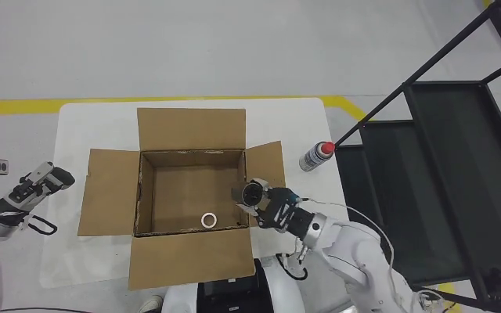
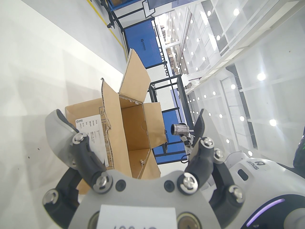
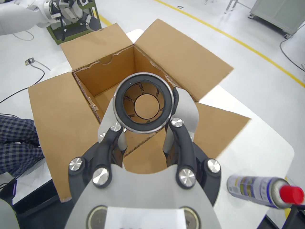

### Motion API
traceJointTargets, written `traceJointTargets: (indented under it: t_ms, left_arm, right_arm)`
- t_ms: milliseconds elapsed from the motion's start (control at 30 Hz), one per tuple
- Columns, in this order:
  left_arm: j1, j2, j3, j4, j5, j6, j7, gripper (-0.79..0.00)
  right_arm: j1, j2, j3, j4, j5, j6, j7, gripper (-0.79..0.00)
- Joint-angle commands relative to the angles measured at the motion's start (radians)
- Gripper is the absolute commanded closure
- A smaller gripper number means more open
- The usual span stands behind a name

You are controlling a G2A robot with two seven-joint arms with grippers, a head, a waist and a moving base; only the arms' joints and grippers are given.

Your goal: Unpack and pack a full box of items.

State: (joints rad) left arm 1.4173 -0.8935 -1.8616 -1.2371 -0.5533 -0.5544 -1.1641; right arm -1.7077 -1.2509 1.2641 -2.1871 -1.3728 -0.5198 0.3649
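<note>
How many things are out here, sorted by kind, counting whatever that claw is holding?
Cardboard box: 1
Spray can with red cap: 1
Metal sleeve, held by the right gripper: 1
Small white ring inside the box: 1
Total: 4

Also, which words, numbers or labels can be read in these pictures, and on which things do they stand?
No text is clear enough to quote.
White label on the cardboard box: print too small.
Spray can: print blurred.
Blue panel behind the box: sideways writing, too small.
Metal ring: no print visible.
</note>
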Motion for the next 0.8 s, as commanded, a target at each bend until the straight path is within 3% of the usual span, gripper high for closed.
traceJointTargets:
  t_ms: [0,133,200,767]
  left_arm:
    - [0.0,0.0,0.0,0.0,0.0,0.0,0.0,-0.785]
    - [0.0,0.0,0.0,0.0,0.0,0.0,0.0,-0.785]
    - [0.0,0.0,0.0,0.0,0.0,0.0,0.0,-0.785]
    - [0.0,0.0,0.0,0.0,0.0,0.0,0.0,-0.785]
  right_arm:
    - [0.108,-0.009,-0.085,0.06,-0.037,0.021,0.045,0.0]
    - [0.258,-0.027,-0.221,0.17,-0.103,0.019,0.083,0.0]
    - [0.307,-0.038,-0.259,0.211,-0.107,0.07,0.09,0.0]
    - [0.313,-0.039,-0.264,0.217,-0.105,0.075,0.09,0.0]
